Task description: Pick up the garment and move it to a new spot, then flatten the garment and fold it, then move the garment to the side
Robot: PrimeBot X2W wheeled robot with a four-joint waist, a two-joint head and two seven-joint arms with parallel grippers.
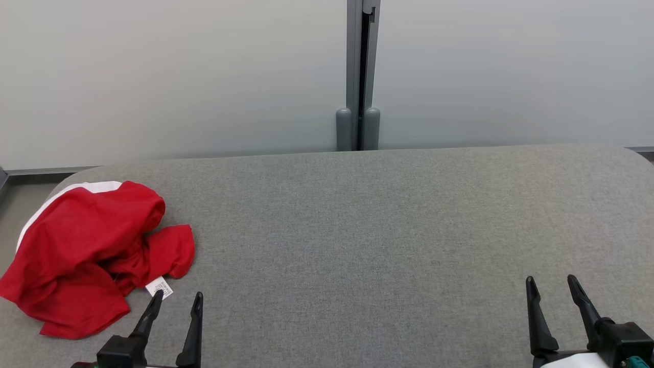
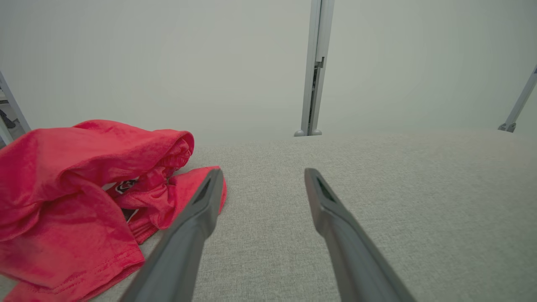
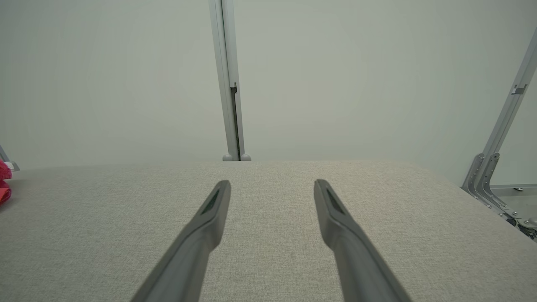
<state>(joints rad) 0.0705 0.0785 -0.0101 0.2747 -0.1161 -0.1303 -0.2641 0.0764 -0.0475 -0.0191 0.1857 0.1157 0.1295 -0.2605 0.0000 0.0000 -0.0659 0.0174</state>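
1. One red garment [image 1: 87, 245] lies crumpled at the left edge of the grey surface [image 1: 383, 220]. It reaches from the rounded far left corner toward the near edge.
2. Along its far side runs a white band [image 1: 97, 187], and a white label [image 1: 159, 288] pokes out at its near right.
3. Some of the cloth seems to hang past the left edge; how much cannot be told.
4. Left pincer [image 1: 178, 295] stands wide and holds nothing, at the near edge just right of the garment. One tip overlaps the label in the head view, but it hovers above without touching.
5. In the left wrist view the left pincer [image 2: 263, 172] points toward the far edge, with the garment [image 2: 63, 176] heaped just beside one finger.
6. Right pincer [image 1: 551, 279] also stands wide and holds nothing, near the near right corner and well apart from the garment.
7. In the right wrist view the right pincer [image 3: 272, 182] looks over bare cloth, with a sliver of garment [image 3: 3, 184] at the far left.
8. Open grey cloth runs from the garment to the right edge and from the near edge to the far edge.
9. A grey post [image 1: 361, 71] rises behind the middle of the far edge, against a pale wall [image 1: 153, 76].
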